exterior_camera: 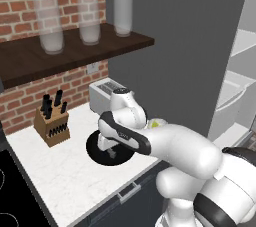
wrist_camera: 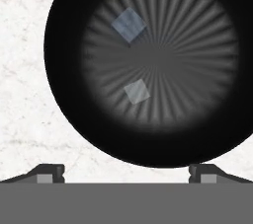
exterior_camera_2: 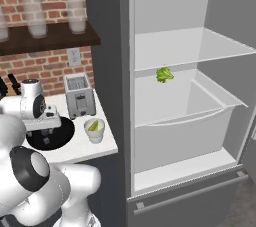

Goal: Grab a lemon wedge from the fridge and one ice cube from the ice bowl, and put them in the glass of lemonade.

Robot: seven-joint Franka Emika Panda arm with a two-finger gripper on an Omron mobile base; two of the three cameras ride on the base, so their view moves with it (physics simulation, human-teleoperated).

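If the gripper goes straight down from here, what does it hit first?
The gripper, jaws open, points down into the ice bowl. It would likely meet the nearer ice cube or the bowl floor beside it; depth is hard to judge.

Arm folded forward and low from the base, elbow bulked up close to the cameras, forearm reaching out over the ice bowl (exterior_camera: 95,152). Wrist turned so the hand points straight down at the bowl. Gripper (wrist_camera: 126,172) hangs above the bowl's near rim, jaws spread wide, nothing between them. In the hand view both fingertips sit below the bowl's bottom edge, clear of the bowl and not touching it. From the right base view the hand (exterior_camera_2: 44,121) sits directly over the bowl, white wrist housing above it.
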